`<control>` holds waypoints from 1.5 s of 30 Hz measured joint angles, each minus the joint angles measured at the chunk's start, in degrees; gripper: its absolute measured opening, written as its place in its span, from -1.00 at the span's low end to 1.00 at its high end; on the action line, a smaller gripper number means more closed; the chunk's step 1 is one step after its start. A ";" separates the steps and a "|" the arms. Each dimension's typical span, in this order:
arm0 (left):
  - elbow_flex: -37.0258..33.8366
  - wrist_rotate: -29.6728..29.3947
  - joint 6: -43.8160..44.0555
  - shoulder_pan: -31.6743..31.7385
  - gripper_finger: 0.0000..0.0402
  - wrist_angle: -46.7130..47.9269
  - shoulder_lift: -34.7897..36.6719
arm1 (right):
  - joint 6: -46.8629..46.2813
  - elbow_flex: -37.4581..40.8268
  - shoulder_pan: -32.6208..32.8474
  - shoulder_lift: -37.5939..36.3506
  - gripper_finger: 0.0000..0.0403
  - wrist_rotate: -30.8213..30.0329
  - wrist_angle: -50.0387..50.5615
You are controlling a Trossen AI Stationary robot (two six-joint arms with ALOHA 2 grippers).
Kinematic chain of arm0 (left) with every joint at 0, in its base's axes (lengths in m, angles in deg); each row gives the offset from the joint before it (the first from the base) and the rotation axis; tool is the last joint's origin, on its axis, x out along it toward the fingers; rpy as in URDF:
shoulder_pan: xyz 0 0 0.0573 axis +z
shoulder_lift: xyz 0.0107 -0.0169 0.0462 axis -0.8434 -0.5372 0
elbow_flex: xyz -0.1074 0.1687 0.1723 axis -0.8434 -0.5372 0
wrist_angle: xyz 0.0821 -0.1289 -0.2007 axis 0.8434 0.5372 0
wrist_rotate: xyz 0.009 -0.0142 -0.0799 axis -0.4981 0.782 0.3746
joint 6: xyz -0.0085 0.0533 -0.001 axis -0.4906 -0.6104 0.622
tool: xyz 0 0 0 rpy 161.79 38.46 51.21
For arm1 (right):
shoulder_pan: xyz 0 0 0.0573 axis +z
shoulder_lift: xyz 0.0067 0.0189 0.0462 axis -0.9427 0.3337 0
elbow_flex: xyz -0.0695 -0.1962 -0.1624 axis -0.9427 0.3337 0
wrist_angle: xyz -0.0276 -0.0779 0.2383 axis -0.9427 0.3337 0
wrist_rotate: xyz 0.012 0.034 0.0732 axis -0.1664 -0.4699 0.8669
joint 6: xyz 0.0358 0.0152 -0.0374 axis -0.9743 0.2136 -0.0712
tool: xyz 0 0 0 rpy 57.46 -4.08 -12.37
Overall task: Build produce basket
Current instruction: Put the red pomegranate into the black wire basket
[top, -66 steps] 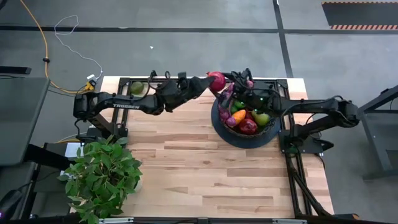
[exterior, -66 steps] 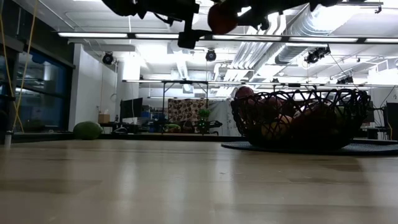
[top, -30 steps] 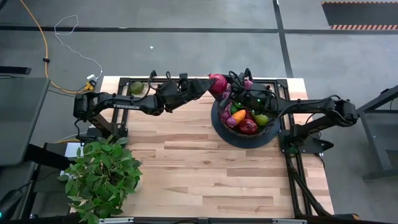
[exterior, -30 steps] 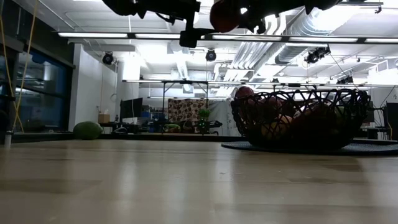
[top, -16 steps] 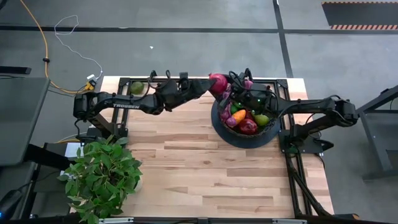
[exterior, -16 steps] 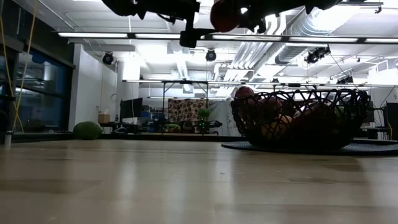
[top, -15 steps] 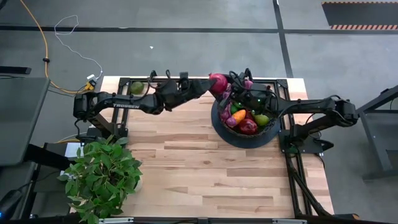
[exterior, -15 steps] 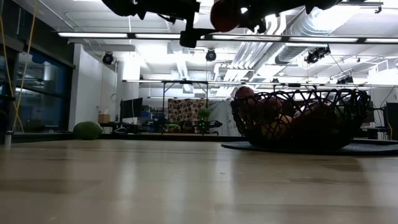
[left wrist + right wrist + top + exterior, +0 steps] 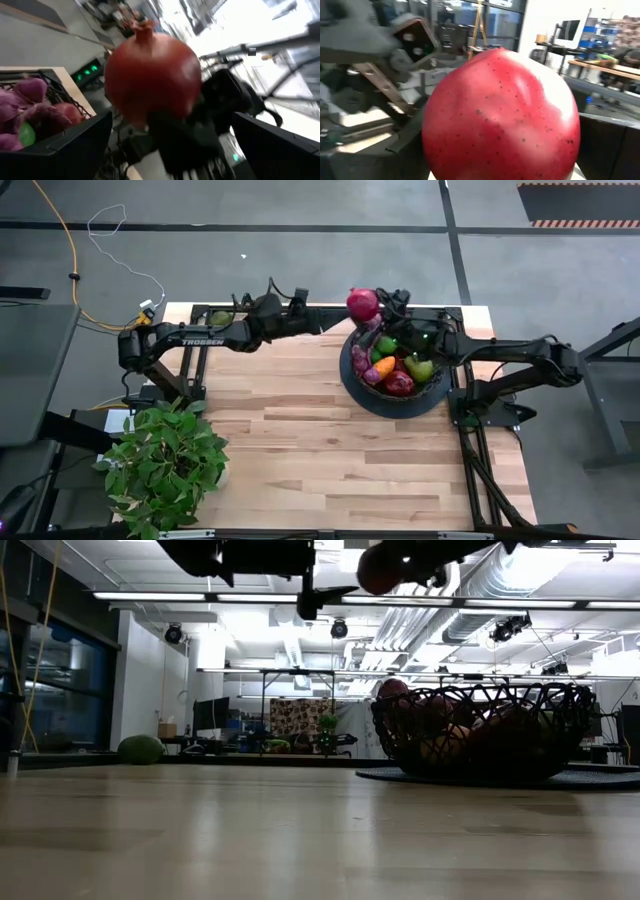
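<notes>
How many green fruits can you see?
4: two limes and a pear in the basket, and one round green fruit at the table's far left corner. More may be hidden.

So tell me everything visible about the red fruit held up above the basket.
The red fruit is round, glossy, finely speckled, with a small crown-like tip, like a pomegranate. The right hand grips it in the air over the far rim of the basket, clear of the produce below. The left hand stands open beside it, apart from it.
</notes>
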 joint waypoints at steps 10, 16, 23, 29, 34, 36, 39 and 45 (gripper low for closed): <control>-7.96 7.76 -7.59 7.78 0.99 0.57 8.00 | -2.46 -0.02 -2.68 -11.60 0.72 0.30 20.78; -22.48 -0.73 -11.33 10.19 0.99 0.46 22.23 | -7.79 0.09 -3.89 -18.67 0.72 2.12 32.38; -32.58 -3.95 -16.37 9.02 0.99 0.51 35.70 | -13.96 0.09 -4.94 -23.29 0.72 3.73 38.80; -32.68 -3.96 -16.98 7.60 0.99 -0.34 38.53 | -19.35 0.13 -5.81 -23.48 0.72 8.14 40.11; -32.68 -3.28 -17.42 7.85 0.99 0.00 38.47 | -24.76 0.11 -5.77 -22.08 0.72 9.67 40.09; -32.40 -0.31 -18.89 8.19 0.99 1.24 38.13 | -28.07 0.11 -6.12 -20.90 0.72 12.52 41.02; -28.92 2.34 -24.10 7.96 0.99 11.10 37.94 | -33.13 0.11 -7.36 -18.09 0.72 20.47 45.15; -20.77 0.45 -41.26 6.53 0.99 31.11 37.92 | -37.33 0.11 -9.08 -9.29 0.72 27.41 61.62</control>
